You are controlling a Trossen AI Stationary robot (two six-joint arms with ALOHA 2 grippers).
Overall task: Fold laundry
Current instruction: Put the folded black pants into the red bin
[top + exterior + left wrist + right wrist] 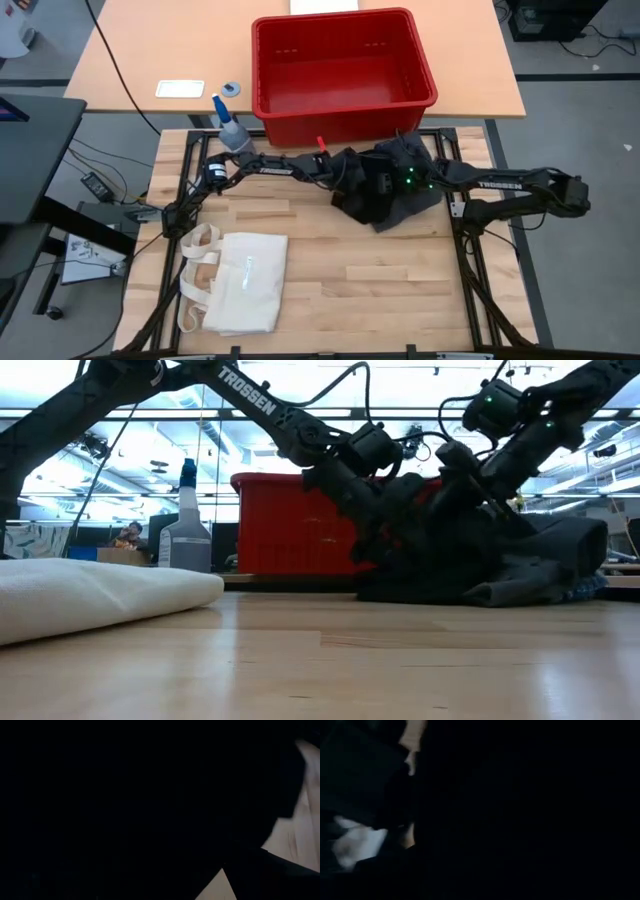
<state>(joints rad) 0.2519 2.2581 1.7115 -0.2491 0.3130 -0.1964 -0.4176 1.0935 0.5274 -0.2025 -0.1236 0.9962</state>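
Both grippers are down in the dark charcoal soft garment [385, 200].

The crumpled garment lies on the wooden table [400, 280], just before the red plastic basket [343, 62]. The left gripper [352, 178] and right gripper [398, 172] are sunk in the cloth; whether their fingers are open or closed, I cannot tell. A cream canvas tote bag [235, 282] lies well apart.

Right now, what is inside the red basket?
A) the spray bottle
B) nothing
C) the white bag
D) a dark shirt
B: from above, the red basket shows only its bare floor, while the dark clothes lie on the table in front of it.
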